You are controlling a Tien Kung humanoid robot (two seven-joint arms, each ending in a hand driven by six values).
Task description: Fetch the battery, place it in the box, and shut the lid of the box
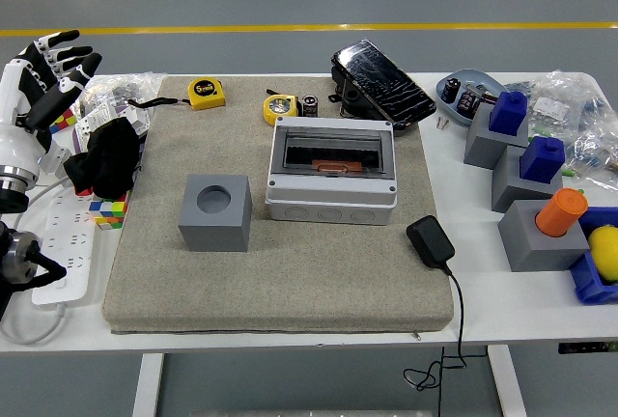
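The grey box (332,197) stands in the middle of the felt mat (290,282), its dark see-through lid (334,152) lying flat and shut. Something orange-brown shows through the lid. A small black battery (310,104) lies on the mat behind the box, beside a yellow tape measure (279,107). More dark batteries sit in the blue bowl (466,86) at the back right. My left hand (43,74), white and black, is raised at the far left edge, well away from the box, with its fingers spread and nothing in them.
A grey cube (215,212) with a round hole stands left of the box. A black phone (381,82) leans behind it, and a black charger (430,241) lies at the front right. Grey blocks with blue and orange caps (541,195) crowd the right. Black cloth (108,156) and a power strip (60,243) lie left.
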